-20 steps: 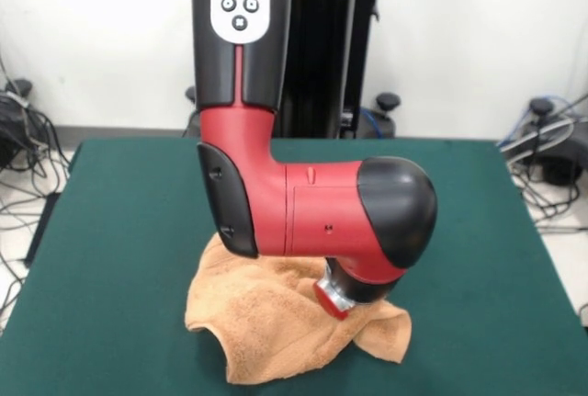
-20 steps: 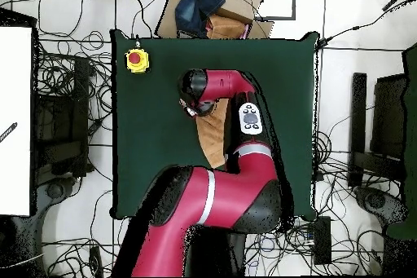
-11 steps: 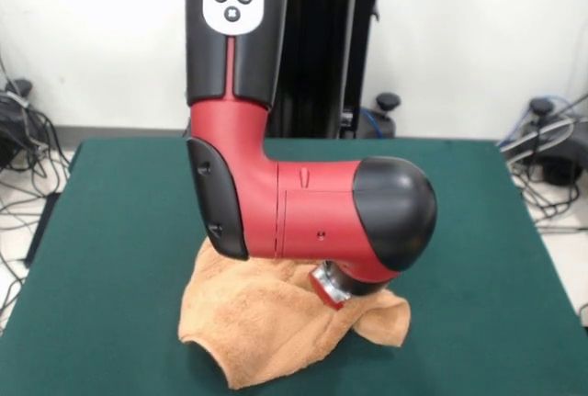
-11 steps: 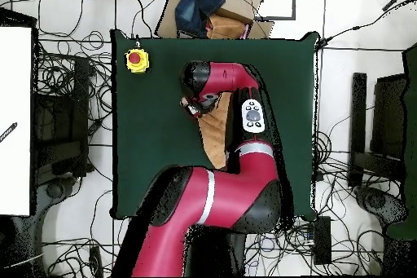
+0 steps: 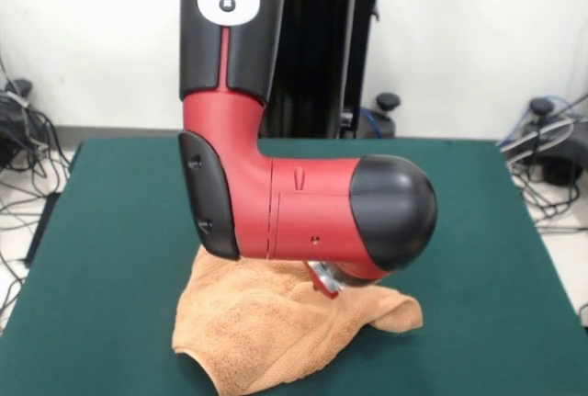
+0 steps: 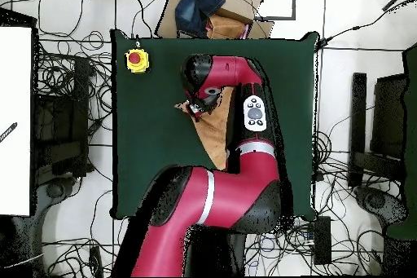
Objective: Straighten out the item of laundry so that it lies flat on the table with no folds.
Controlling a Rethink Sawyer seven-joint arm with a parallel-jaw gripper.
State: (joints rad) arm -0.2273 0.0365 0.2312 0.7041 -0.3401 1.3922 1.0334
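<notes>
Crumpled peach-orange terry-cloth towel [image 5: 276, 332] is lying bunched on the dark green felt tabletop [image 5: 119, 221]. Pincer [image 5: 323, 280] is sitting against the towel under the red arm [image 5: 303, 221]; grip state undeterminable.

The worktop [image 6: 147, 152] lies bare from 6 to 9 o'clock of the rumpled towel [image 6: 215, 132]; a yellow box with a red button [image 6: 137, 60] stands at 10 o'clock.

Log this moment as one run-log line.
phase: straightening | towel: bunched, folds remain, not flat | gripper: low over towel, fingers hidden by wrist | table: green, towel on camera-side part | task: incomplete
</notes>
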